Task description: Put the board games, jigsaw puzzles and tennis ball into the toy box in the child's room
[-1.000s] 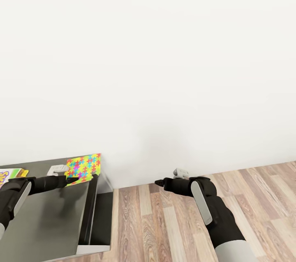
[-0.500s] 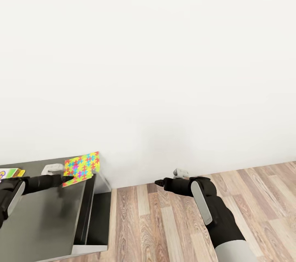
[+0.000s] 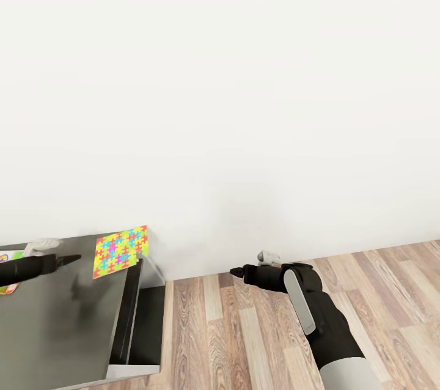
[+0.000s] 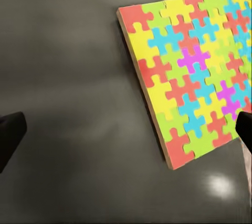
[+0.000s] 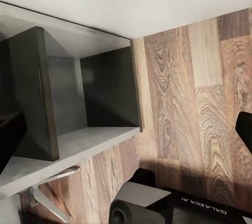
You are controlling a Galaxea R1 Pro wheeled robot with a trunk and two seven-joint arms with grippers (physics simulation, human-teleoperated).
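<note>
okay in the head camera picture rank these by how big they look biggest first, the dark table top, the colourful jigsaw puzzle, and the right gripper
1. Dark table top: largest by far.
2. Jigsaw puzzle: a small tile on the table's far corner.
3. Right gripper: smallest, though its bounds against the arm are unsure.

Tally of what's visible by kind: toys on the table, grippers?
Jigsaw puzzles: 1, the multicolour one on the table
Partly visible toy at the frame's left edge, kind unclear: 1
Grippers: 2, left gripper, right gripper
Total: 4
</note>
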